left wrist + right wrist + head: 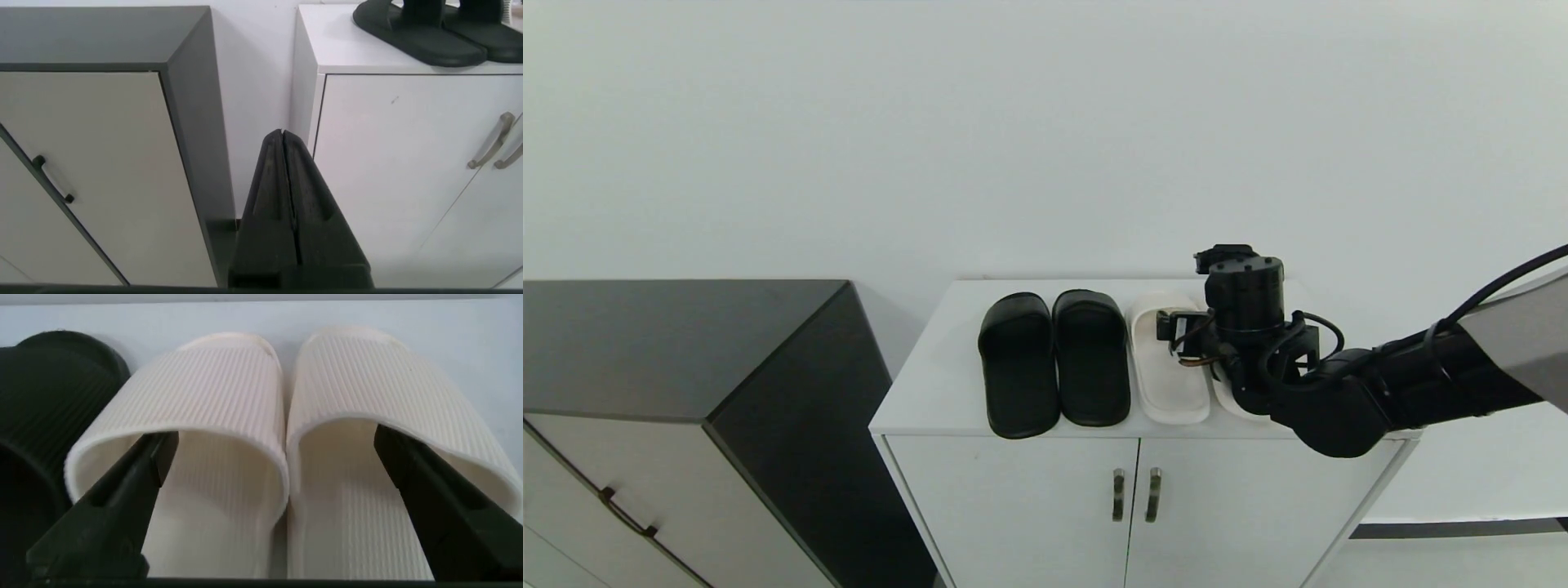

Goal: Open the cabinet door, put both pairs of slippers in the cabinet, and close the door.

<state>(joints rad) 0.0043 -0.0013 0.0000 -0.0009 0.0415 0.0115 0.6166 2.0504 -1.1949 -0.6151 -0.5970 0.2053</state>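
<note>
Two pairs of slippers sit side by side on top of the white cabinet (931,392), toes to the wall, heels at the front edge.

- Black slippers (1054,363): just left of the middle of the top, the two touching along their inner sides.
- White slippers (282,457): just to the right of the black pair, close against each other. From the front the arm hides most of the right-hand one.
- Cabinet doors (1013,514): both shut. The two handles (1135,494) hang upright on either side of the centre seam.

Right gripper (276,441): over the heels of the white pair, the arm coming in from the right above the cabinet's front corner. The jaws are spread wide and grasp nothing. One finger lies before each strap opening, tips at the strap rims (contact with the straps: cannot tell).

Left gripper (283,139): low, in front of the gap between the white cabinet and the dark cabinet (686,351) to its left. The jaws are clenched flat together with nothing between them.

The dark cabinet has a dark top and side and a pale front with a dark bar handle (625,514). A plain white wall (1045,122) stands behind both cabinets.
</note>
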